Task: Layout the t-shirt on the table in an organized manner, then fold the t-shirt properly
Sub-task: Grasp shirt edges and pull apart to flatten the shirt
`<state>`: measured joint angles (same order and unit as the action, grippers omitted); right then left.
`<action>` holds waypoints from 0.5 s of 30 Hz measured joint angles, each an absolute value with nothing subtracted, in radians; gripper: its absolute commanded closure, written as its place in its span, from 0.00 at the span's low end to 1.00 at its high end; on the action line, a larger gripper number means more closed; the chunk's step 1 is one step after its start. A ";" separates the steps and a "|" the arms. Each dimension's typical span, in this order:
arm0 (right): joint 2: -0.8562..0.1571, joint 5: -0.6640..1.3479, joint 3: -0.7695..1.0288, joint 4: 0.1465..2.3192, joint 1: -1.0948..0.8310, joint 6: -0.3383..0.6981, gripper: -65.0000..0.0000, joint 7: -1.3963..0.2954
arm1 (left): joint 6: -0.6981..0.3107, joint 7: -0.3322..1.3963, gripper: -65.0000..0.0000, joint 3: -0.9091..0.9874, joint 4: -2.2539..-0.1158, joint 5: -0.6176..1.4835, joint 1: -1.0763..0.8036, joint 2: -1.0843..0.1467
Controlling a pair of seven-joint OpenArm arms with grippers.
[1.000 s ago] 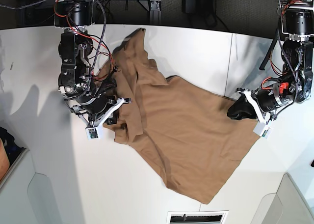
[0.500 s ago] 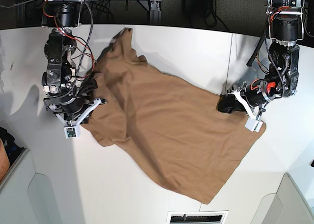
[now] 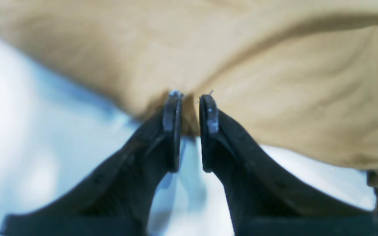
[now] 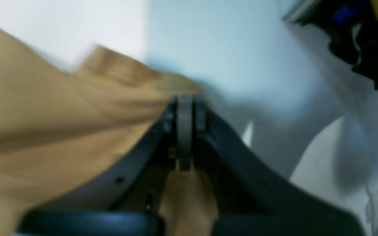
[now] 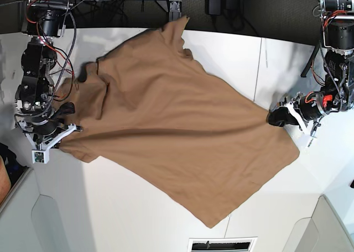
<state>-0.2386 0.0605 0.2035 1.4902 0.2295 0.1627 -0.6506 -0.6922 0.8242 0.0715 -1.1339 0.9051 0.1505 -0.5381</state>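
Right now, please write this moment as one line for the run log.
stage: spreading | t-shirt: stretched taut, partly wrinkled, on table | left gripper: part open at shirt edge | right gripper: shut on shirt edge

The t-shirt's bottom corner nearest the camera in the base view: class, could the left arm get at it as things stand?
Probably not yet: the left tool is part open at the t-shirt, though bare table lies between.

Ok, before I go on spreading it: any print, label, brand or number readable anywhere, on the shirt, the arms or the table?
No readable text in any view.
t-shirt: plain tan cloth, no print; no neck tag visible.
left gripper and right gripper: black fingers, no markings; both views blurred.
table: bare white, no signs.
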 measured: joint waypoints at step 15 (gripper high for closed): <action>-0.145 0.172 0.197 1.614 0.111 0.317 1.00 -0.699 | -0.692 0.919 0.80 0.070 -1.216 1.030 0.152 -0.540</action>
<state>-0.1448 0.1719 0.1974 1.6142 0.1112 0.3172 -0.6994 -0.6918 0.9188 0.0704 -1.2156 1.0302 0.1524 -0.5404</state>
